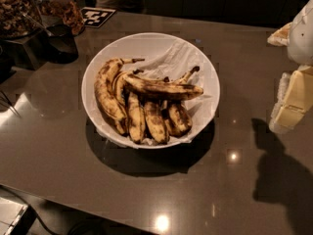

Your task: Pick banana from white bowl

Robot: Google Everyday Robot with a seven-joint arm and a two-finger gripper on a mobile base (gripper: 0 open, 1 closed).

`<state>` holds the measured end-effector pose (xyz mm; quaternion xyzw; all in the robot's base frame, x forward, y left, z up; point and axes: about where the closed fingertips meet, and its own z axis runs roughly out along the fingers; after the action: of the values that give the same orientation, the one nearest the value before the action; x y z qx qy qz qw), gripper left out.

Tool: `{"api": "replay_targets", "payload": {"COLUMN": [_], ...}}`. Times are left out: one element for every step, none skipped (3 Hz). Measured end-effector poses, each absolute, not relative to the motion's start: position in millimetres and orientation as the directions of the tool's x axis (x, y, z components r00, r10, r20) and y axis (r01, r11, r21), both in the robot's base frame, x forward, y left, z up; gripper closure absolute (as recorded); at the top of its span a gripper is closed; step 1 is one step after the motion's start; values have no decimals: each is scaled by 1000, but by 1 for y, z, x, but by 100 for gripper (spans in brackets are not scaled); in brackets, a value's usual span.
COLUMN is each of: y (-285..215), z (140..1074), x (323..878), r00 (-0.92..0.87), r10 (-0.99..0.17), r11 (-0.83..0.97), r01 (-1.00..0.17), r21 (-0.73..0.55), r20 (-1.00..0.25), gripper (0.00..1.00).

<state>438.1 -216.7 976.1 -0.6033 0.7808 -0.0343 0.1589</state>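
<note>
The white bowl stands in the middle of the brown table, lined with crumpled white paper. The banana, long, slender and nearly straight, yellow with brown-black streaks, lies crosswise on top of the other bananas. A broad curved banana lies along the bowl's left side. Several shorter blackened bananas lie under the long one. My gripper, white and pale yellow, hangs at the right edge of the camera view, to the right of the bowl and apart from it. It holds nothing that I can see.
Jars of nuts and a dark cup stand at the back left. A black-and-white tag lies behind the bowl. The table's front edge runs along the bottom left. The gripper's shadow falls at the right.
</note>
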Motion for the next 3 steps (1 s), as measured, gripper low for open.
{"api": "replay_targets", "payload": {"y": [-217, -212, -200], "z": [976, 978, 980], "x": [438, 438, 440], "r00": [-221, -210, -179], "r10": [-953, -960, -973], "r11": [269, 254, 212], "r01": [-931, -933, -944], "r21": [-245, -256, -254], "r20": [-206, -186, -148], "gripper": [0, 0, 0]}}
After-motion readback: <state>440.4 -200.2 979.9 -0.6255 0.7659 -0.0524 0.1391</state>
